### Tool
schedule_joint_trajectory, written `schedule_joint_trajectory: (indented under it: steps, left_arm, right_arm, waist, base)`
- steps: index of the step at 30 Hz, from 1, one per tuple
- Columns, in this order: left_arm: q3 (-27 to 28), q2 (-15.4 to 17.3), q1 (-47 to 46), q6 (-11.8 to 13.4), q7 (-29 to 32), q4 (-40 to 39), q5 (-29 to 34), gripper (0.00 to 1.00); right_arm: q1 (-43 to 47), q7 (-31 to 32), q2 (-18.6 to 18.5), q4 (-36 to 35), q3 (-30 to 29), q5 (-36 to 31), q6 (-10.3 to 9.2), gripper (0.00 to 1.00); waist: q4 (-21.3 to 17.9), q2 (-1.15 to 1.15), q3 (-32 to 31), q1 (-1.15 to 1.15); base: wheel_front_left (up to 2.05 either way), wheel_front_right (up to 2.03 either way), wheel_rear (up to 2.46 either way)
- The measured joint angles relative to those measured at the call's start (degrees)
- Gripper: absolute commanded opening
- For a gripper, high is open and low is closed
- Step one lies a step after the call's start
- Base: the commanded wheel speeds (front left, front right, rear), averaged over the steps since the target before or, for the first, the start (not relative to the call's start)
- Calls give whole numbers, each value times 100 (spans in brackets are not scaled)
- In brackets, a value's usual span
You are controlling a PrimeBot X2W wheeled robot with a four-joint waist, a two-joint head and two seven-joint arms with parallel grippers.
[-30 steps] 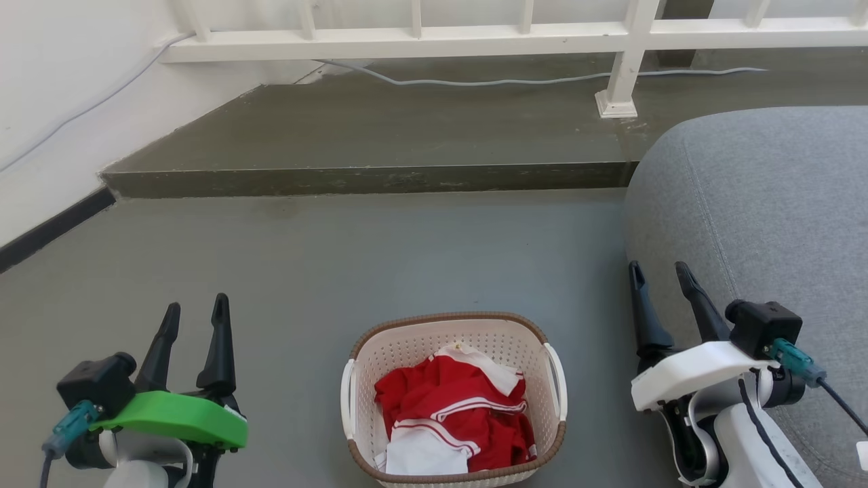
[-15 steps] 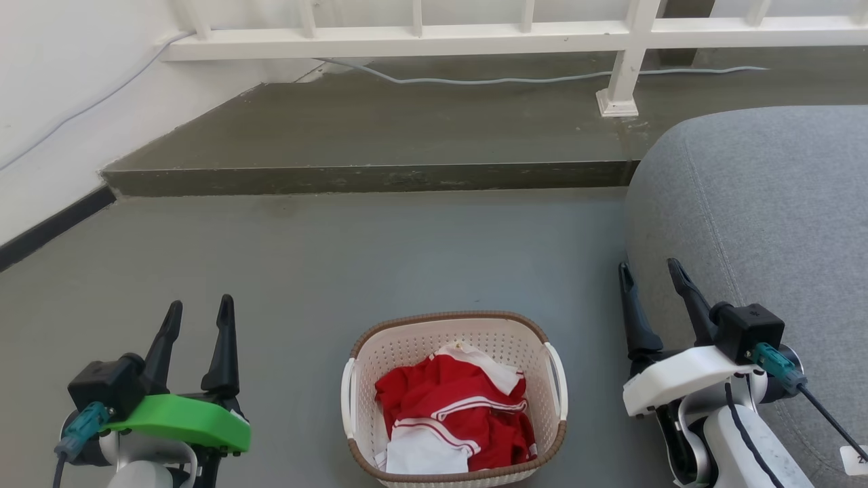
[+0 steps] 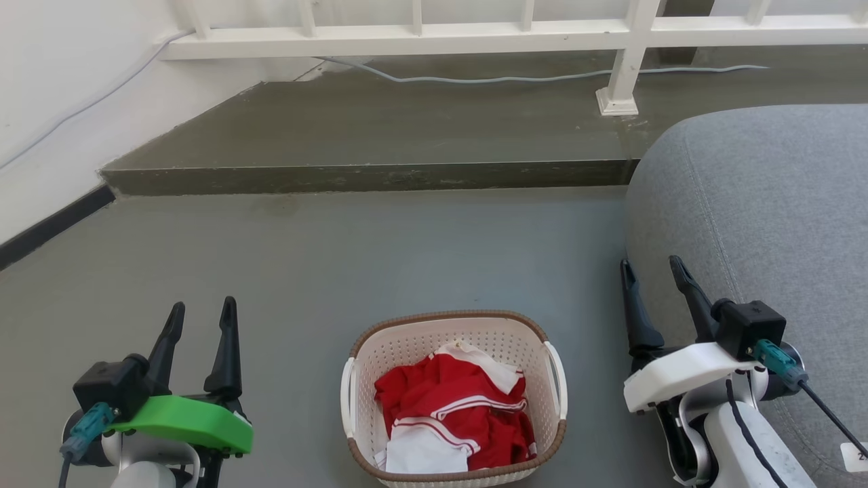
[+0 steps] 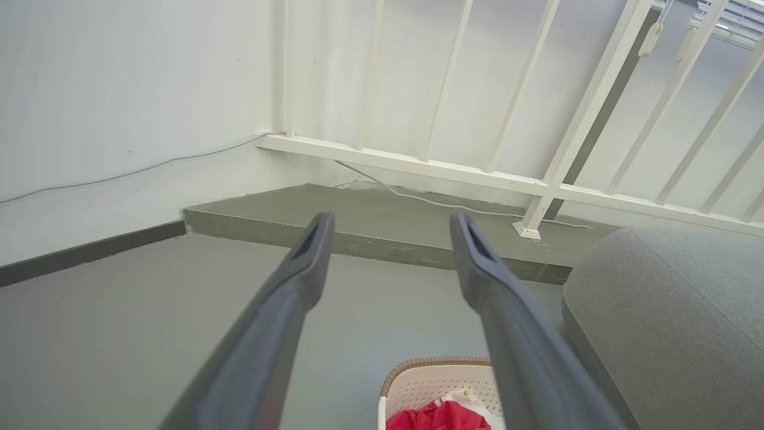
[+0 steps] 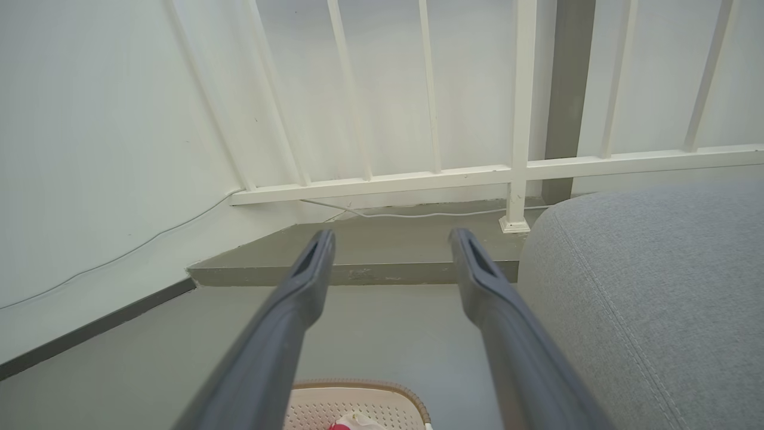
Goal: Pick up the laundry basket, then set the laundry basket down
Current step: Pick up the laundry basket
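The laundry basket [image 3: 407, 344] sits on the floor [image 3: 339, 257] between the left gripper [image 3: 203, 303] and right gripper [image 3: 649, 261], both open and empty. Each should likely grasp its nearest side handle [image 3: 348, 396] and lift evenly.

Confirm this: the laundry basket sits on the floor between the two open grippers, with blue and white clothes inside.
Not quite: the clothes are red and white, not blue and white, as the head view shows. The rest holds: the laundry basket sits on the floor between the open left gripper and right gripper.
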Motion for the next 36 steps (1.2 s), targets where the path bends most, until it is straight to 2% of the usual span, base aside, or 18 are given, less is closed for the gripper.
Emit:
schedule_joint_trajectory:
  steps: [14,26,36]
  left_arm:
    - [44,26,-45,-16,0,-158,91,100]
    - [41,225,-214,-25,-15,-279,76,100]
    - [-360,511,-709,-26,-15,-391,-212,100]
  right_arm:
    - [-29,0,16,-38,68,-10,-3,100]
    - [-194,-1,40,-189,133,-49,-156,100]
    - [-539,-1,40,-202,268,56,-349,100]
  waist:
    - [-104,0,277,0]
    - [-220,0,1006,0]
    - [-285,0,1785,0]
  base:
    - [0,0,0]
    - [0,0,0]
    - [0,0,0]
